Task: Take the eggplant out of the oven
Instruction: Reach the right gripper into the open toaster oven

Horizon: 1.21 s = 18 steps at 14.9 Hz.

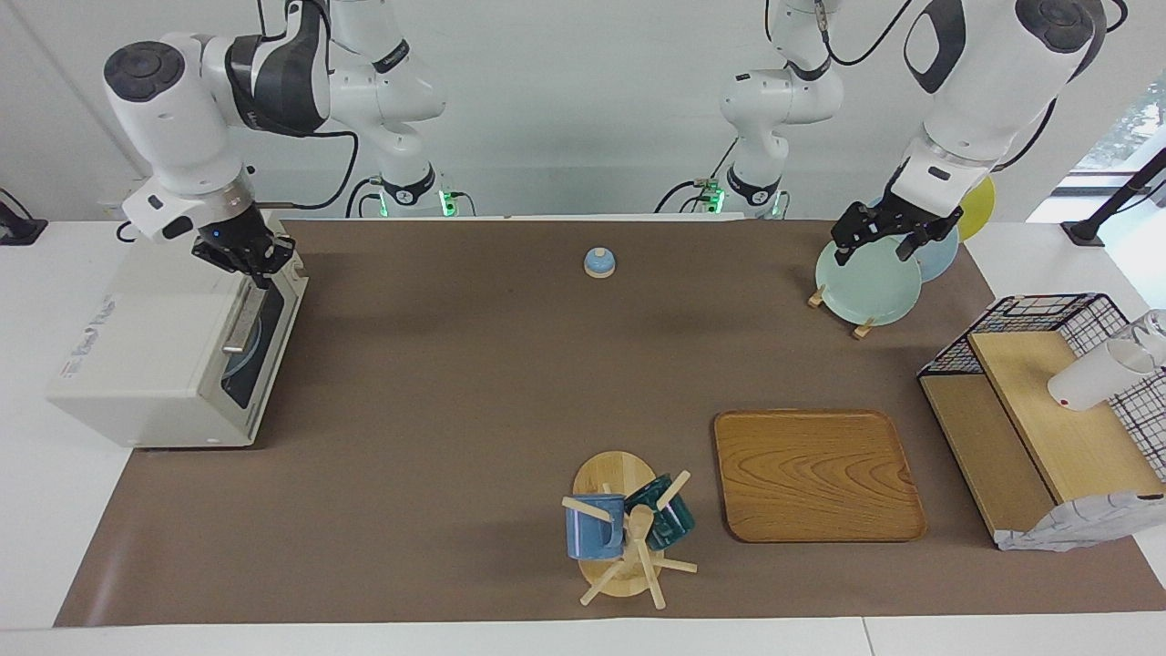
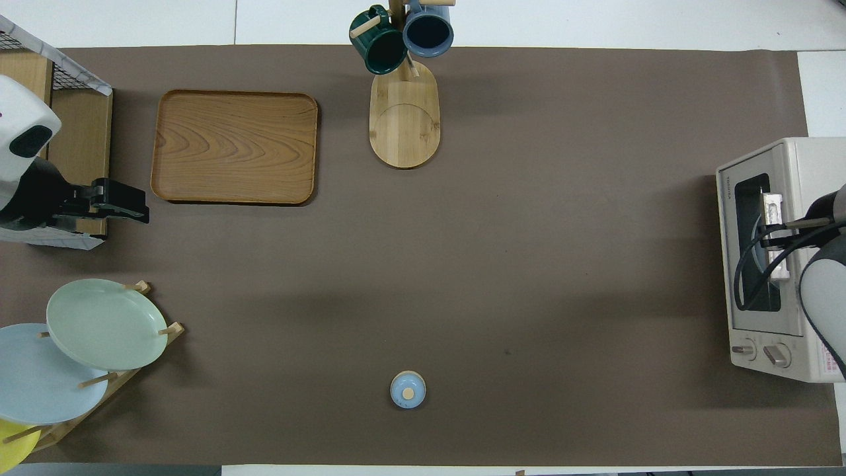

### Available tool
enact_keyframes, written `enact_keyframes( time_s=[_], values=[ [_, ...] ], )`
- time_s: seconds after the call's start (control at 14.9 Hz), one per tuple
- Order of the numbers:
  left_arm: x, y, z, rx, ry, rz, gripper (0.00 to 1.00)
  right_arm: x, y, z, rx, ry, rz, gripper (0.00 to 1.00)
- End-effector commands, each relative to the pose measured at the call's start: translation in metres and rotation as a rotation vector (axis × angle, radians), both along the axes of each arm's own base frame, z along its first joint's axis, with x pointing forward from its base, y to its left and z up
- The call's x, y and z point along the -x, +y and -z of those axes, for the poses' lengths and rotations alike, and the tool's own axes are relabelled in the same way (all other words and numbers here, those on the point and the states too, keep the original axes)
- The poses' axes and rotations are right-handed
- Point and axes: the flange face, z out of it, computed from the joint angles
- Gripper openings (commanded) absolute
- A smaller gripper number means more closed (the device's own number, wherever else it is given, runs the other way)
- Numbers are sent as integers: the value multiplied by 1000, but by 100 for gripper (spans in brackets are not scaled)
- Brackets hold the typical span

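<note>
The cream-white oven point(image 1: 146, 364) stands at the right arm's end of the table with its dark glass door closed. Its silver handle point(image 1: 242, 321) runs along the door's top. My right gripper point(image 1: 256, 270) is shut, its tips at the handle's end nearer to the robots; in the overhead view the right gripper point(image 2: 772, 237) lies across the handle point(image 2: 773, 208). A grip on the bar cannot be made out. The eggplant is hidden; only a pale blue round shape shows through the glass. My left gripper point(image 1: 889, 240) waits open near the plate rack.
A rack with a green plate point(image 1: 865, 282) and others stands near the left arm's base. A wooden tray point(image 1: 815, 474), a mug tree point(image 1: 624, 533), a black wire basket point(image 1: 1048, 401) holding a white cup point(image 1: 1093, 375), and a small blue knobbed lid point(image 1: 598, 262) share the brown mat.
</note>
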Motion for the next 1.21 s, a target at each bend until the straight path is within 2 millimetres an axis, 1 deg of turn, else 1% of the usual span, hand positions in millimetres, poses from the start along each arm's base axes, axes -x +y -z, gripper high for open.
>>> enact_keyframes(
  time_s=[0.0,0.13,0.2,0.34,0.47,0.54,0.74,0.87,0.94,1.08,1.14],
  values=[
    [0,2,-2,-20,2,-8,100,1,-5,13,51,-9,-34,0],
    [0,2,-2,-19,2,-7,100,-4,-6,23,56,-13,-46,0],
    [0,2,-2,-19,2,-7,100,-4,-9,25,57,-8,-49,0],
    [0,2,-2,-20,2,-7,100,-2,-22,29,54,3,-69,0],
    [0,2,-2,-20,2,-7,100,1,-35,38,55,12,-92,0],
    [0,2,-2,-19,2,-7,100,2,-39,39,54,17,-100,0],
    [0,2,-2,-20,2,-8,100,4,-39,41,52,22,-103,0],
    [0,2,-2,-20,2,-7,100,4,-35,47,50,24,-107,0],
    [0,2,-2,-20,2,-8,100,2,-29,53,47,6,-116,0],
    [0,2,-2,-20,3,-8,100,-2,-12,57,39,-14,-143,0],
    [0,2,-2,-20,2,-7,100,-5,1,67,38,-15,-142,0]
  ],
)
